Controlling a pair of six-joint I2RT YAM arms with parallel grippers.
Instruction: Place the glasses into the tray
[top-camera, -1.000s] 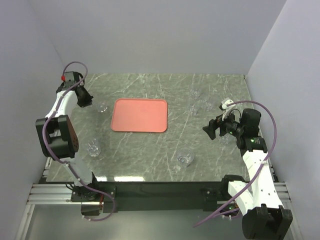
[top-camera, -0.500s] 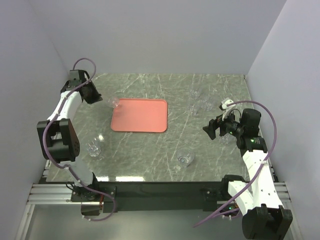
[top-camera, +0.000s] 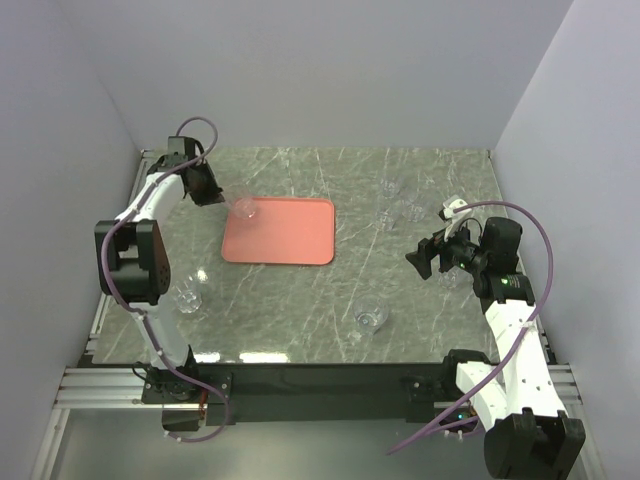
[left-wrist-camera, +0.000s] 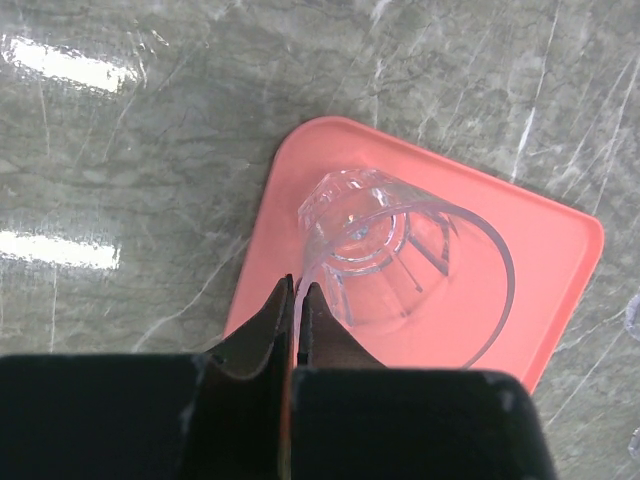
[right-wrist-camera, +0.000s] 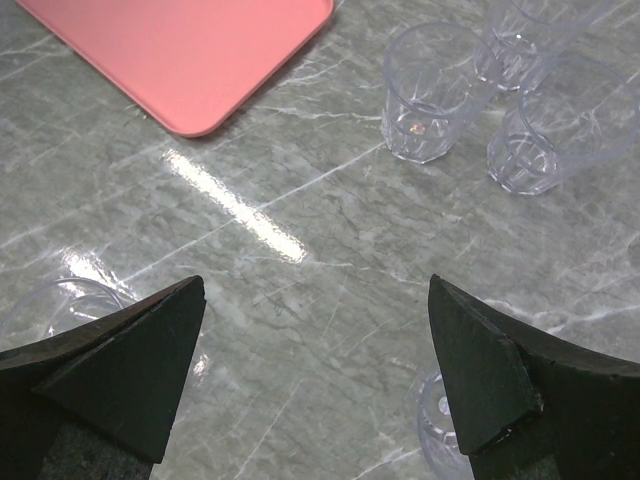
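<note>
Your left gripper (left-wrist-camera: 297, 292) pinches one glass (left-wrist-camera: 400, 265) by its wall, over the upper-left corner of the tray (left-wrist-camera: 545, 250). Keep it straight, lower it softly until it sits flat, then let go. Your right gripper (right-wrist-camera: 316, 295) is wide open and holds nothing.

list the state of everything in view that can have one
left gripper: fingers shut on a glass rim
held clear round glass: over the tray's corner
salmon-pink rectangular tray: lying flat, no freestanding glass inside
right gripper: fingers open, empty
three clear glasses far right: upright, outside the tray
clear glass front left: upright, outside the tray
clear glass front centre: upright, outside the tray
</note>
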